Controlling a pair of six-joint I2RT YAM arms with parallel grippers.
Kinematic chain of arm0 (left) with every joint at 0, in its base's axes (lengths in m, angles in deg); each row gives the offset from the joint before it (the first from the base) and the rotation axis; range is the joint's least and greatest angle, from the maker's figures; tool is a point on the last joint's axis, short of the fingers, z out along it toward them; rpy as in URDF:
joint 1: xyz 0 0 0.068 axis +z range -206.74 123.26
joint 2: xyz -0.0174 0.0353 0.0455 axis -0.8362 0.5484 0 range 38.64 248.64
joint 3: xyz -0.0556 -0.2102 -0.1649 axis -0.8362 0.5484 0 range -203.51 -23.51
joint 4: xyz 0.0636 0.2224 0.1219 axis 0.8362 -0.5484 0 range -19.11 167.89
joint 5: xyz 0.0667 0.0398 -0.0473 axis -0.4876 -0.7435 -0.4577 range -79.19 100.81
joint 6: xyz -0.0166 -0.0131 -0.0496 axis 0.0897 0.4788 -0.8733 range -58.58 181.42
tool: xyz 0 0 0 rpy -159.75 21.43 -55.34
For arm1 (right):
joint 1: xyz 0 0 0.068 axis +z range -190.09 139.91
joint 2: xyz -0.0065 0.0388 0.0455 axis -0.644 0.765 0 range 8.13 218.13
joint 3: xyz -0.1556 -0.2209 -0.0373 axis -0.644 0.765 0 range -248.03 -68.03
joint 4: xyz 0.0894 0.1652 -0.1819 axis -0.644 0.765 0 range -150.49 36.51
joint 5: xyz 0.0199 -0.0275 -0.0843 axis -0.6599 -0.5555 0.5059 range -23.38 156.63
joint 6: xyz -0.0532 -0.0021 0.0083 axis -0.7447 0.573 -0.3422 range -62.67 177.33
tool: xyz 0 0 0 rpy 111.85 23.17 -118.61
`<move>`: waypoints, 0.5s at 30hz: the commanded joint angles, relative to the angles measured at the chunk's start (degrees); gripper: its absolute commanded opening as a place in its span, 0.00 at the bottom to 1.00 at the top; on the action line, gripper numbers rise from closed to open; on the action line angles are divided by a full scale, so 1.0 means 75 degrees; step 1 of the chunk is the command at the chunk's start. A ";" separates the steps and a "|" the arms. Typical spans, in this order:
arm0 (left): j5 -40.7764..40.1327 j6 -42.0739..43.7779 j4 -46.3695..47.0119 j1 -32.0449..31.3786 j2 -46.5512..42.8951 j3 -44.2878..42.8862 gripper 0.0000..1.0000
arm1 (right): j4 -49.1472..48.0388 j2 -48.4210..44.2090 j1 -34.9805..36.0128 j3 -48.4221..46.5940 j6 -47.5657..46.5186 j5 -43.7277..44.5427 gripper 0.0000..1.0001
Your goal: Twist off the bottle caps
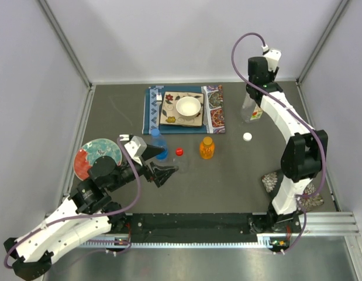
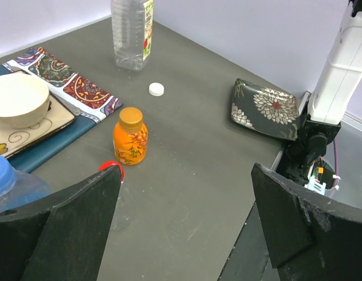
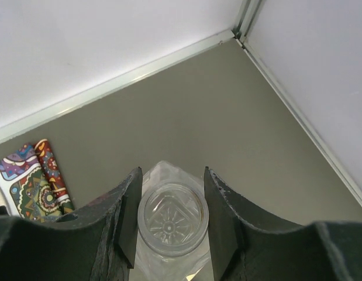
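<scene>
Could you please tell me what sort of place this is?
Probably a robotics lab test cell: white wall panels in metal framing enclose a dark table, the left arm and right arm are bolted at its near edge, and props like an orange bottle are laid out.

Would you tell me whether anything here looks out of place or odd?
Only the white cap: it lies loose on the table, apart from the open clear bottle gripped by the right tool. Nothing looks spilled.
</scene>
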 commanded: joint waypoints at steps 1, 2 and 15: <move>0.0180 -0.0159 0.0536 0.0016 0.0162 -0.0040 0.99 | -0.0320 0.0051 -0.0109 -0.0001 0.0343 -0.0107 0.00; 0.0180 -0.0183 0.0536 0.0016 0.0186 -0.0040 0.98 | -0.0309 0.0086 -0.0098 0.0022 0.0355 -0.0119 0.00; 0.0356 -0.0230 0.0560 0.0005 0.0326 -0.0064 0.98 | -0.0192 0.0168 -0.0156 0.0737 0.0449 -0.0435 0.07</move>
